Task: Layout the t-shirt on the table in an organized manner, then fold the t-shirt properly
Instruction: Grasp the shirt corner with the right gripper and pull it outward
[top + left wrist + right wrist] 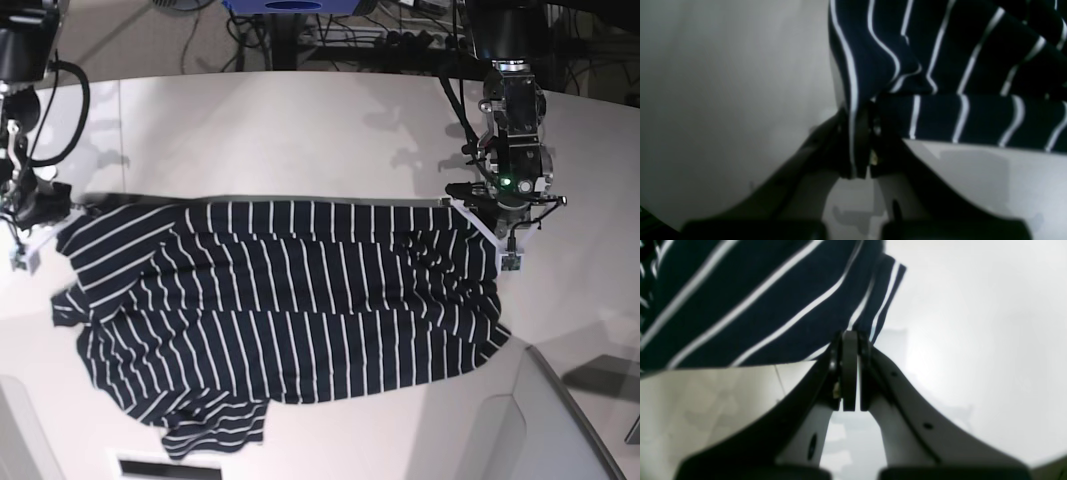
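The t-shirt (290,300) lies spread on the counter (300,130), stretched between the right pincer (48,200) at one upper corner and the left pincer (478,205) at the other.

Two arms, mostly black housings w/ black fingers. Left gripper (862,140): dark curved fingers, black pads, small brass-coloured screw near tip, black inner faces. Right gripper (850,373): black outer edges, black, nearly straight fingers w/ small round holes, grey pad between. Base view: left arm (512,120) black, blocky, green LED lit near wrist, thin black cables alongside; right arm (25,110) black w/ thick looped black cable.
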`<action>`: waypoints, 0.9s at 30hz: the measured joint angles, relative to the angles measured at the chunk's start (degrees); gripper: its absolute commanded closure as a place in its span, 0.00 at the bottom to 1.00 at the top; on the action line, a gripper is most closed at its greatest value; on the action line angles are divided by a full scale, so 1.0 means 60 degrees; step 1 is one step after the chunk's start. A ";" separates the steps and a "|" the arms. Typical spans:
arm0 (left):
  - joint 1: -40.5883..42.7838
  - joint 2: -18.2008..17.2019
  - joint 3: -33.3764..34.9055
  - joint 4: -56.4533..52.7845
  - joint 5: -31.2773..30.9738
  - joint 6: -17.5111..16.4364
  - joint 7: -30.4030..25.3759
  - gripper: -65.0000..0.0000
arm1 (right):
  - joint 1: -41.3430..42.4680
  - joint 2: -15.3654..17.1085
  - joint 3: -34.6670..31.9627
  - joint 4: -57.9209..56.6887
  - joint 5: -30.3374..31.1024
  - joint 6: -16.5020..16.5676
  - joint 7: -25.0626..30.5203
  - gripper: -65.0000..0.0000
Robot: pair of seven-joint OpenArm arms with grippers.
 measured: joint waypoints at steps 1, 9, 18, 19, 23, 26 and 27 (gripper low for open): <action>0.0004 0.0000 0.0004 0.0004 -0.0004 0.0000 -0.0004 1.00 | -0.0168 0.0004 0.0000 0.0382 0.0025 -0.0335 -0.0124 1.00; 0.0000 -0.0004 -0.0022 0.0004 0.0000 0.0000 -0.0004 1.00 | -0.0831 -0.1450 0.1333 0.2047 0.0095 -0.1155 -0.1606 1.00; 0.0000 -0.0004 -0.0018 0.0004 0.0007 0.0000 0.0000 1.00 | -0.0943 -0.1246 0.1749 0.2076 0.0015 -0.1195 -0.1315 1.00; 0.0000 -0.0004 -0.0018 0.0004 0.0007 0.0000 0.0004 1.00 | -0.0925 -0.1126 0.1712 0.2084 0.0018 -0.1191 -0.1253 1.00; 0.0000 -0.0004 -0.0015 0.0004 0.0007 0.0000 0.0000 1.00 | -0.0973 -0.0692 0.1716 0.2084 -0.0084 -0.1235 -0.1290 0.91; 0.0000 0.0000 -0.0015 0.0004 0.0004 0.0000 -0.0004 1.00 | -0.0914 -0.0521 0.1716 0.2084 -0.0044 -0.1202 -0.1279 0.66; -0.0004 -0.0004 -0.0015 0.0004 0.0007 0.0000 0.0000 1.00 | -0.0918 -0.0510 0.1716 0.2084 -0.0036 -0.1195 -0.1279 0.57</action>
